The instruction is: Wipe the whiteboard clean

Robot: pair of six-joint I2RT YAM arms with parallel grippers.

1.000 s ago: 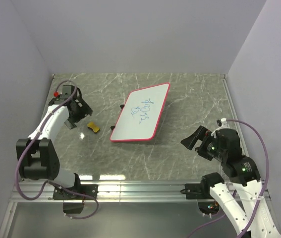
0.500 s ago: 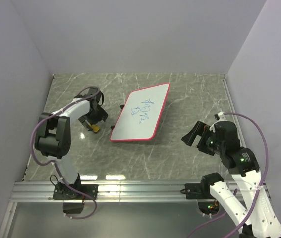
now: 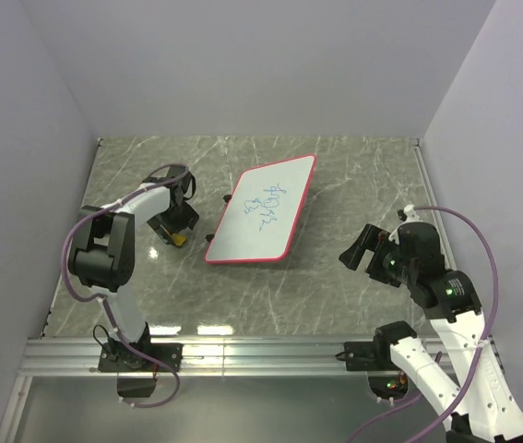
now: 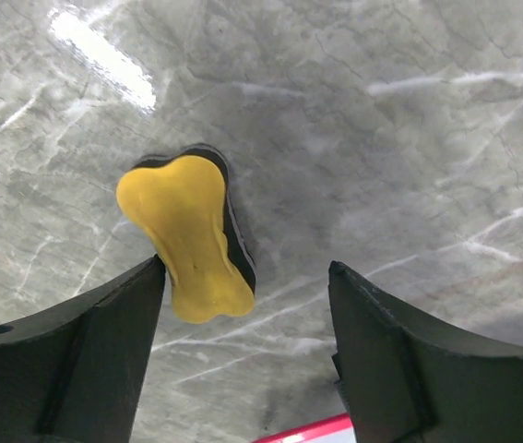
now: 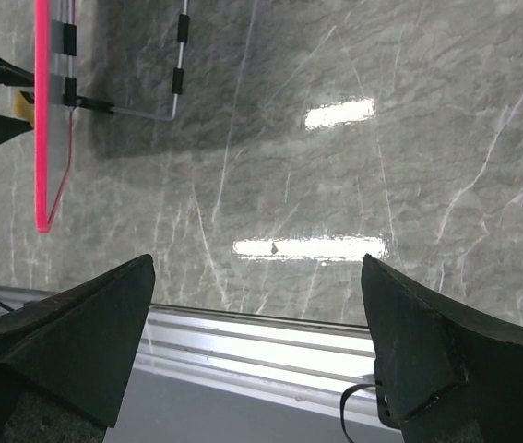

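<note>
Whiteboard (image 3: 263,210) near left fingers (image 4: 77,360), not touching; yellow sponge (image 4: 190,235) between them.

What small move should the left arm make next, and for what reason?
Probably close the left gripper on the yellow sponge: in the left wrist view it lies on the table between the open jaws, not yet gripped. The whiteboard bears blue scribbles, so the sponge is needed.

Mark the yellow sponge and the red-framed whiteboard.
Yellow bone-shaped foam sponge (image 4: 187,231), left wrist view, centre of its top face.
Red-framed white rectangular whiteboard (image 3: 252,242), top external view, bare white area below the scribbles.
</note>
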